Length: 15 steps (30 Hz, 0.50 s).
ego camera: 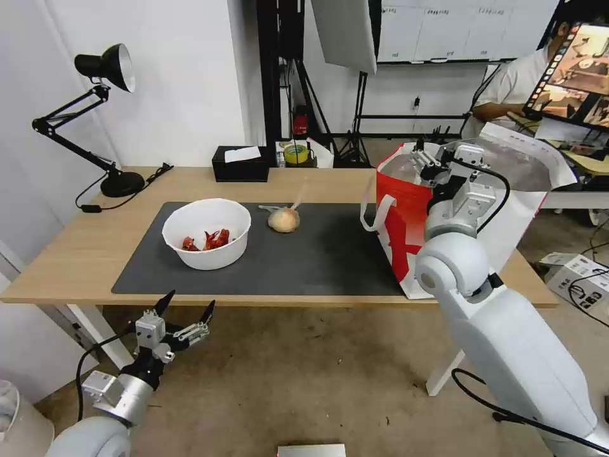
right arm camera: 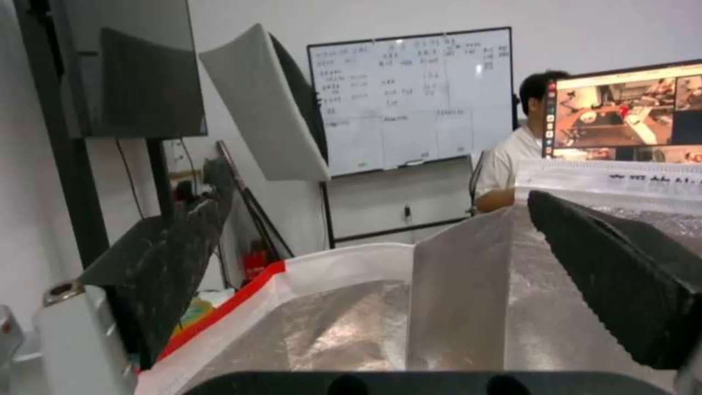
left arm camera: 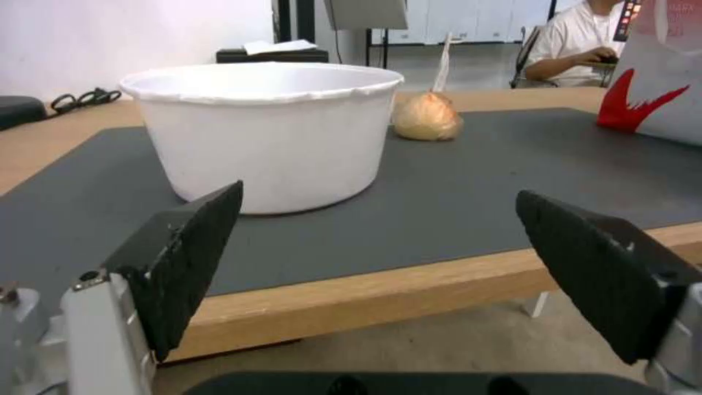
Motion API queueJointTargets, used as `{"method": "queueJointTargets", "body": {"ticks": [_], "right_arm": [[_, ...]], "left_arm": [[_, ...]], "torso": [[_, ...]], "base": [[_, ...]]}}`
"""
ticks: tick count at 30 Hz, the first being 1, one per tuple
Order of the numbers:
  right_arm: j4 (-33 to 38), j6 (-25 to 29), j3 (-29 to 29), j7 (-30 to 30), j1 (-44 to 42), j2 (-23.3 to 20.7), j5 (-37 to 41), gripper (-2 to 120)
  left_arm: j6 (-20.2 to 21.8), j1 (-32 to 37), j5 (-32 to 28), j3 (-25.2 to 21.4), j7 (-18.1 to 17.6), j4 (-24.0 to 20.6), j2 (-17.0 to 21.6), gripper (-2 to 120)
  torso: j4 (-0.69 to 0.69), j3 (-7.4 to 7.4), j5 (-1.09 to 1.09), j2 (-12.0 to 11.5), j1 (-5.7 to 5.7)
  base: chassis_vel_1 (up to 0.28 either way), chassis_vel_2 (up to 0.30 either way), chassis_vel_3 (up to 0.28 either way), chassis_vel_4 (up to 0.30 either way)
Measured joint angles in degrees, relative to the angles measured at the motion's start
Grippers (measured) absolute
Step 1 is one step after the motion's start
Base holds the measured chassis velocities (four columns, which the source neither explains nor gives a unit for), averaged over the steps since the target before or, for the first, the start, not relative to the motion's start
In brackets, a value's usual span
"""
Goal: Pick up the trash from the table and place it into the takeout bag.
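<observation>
The left gripper [ego camera: 186, 306] hangs spread wide and empty, slightly above and in front of the table [ego camera: 76, 254] edge, facing the bowl [ego camera: 206, 232]. That round white bowl, holding red shell scraps [ego camera: 208, 240], sits on the dark grey mat [ego camera: 317, 254]. Just to its right lies the tan bun [ego camera: 283, 219] in its clear bag. A black lamp [ego camera: 104, 114] and black tissue box [ego camera: 240, 164] stand at the back. Farther right, the red-and-white takeout bag [ego camera: 406, 228] stands open, its foil lining crinkled; the right gripper [ego camera: 426, 158] hovers over its mouth, fingers apart, holding nothing.
</observation>
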Motion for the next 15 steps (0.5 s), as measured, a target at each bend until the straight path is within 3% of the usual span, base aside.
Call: {"method": "queueJointTargets", "body": {"ticks": [8,12,15], "right_arm": [[1.0,0.0,0.1,-0.4,0.7,-1.4,0.5,100],[1.4,0.9,0.7,-2.8,1.2,-1.8,1.5,100],[2.6,2.8,1.0,-8.2,1.2,-2.6,4.5,100]], "left_arm": [[0.1,1.0,-0.3,-0.6,-0.2,-0.7,-0.2,100],[0.1,1.5,-0.3,-1.0,-0.2,-0.9,-0.1,100],[0.1,1.5,-0.3,-1.1,-0.1,-0.9,0.2,100]], "torso": [[0.00,0.00,0.00,0.0,-0.01],[0.00,0.00,0.00,0.0,0.00],[0.01,0.00,-0.01,0.0,0.00]], "base": [[0.000,0.000,0.000,0.000],[0.000,0.000,0.000,0.000],[0.000,0.000,0.000,0.000]]}}
